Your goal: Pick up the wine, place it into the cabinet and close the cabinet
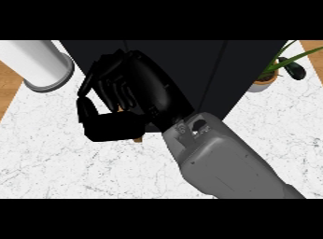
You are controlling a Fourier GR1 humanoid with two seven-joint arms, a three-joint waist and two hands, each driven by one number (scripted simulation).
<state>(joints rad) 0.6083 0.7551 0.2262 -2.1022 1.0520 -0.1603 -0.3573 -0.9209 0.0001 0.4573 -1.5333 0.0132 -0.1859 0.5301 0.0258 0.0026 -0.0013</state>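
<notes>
My right hand [133, 93] is in front of the left part of the black cabinet [206, 70], at the back middle of the white marble counter [54, 158]. Its fingers and thumb are curled round a thing that it almost wholly hides. Only small brown slivers of this thing, apparently the wine [138, 139], show between thumb and fingers and just under the hand. The cabinet's front is dark, with thin vertical lines on it; I cannot tell whether a door stands open. My left hand is out of the picture.
A white cylinder on a grey round base [44, 65] stands at the back left, close to the hand. At the back right is a potted plant [266, 80] with a dark oval thing [294, 70] beside it. Wooden floor shows past both side edges of the counter.
</notes>
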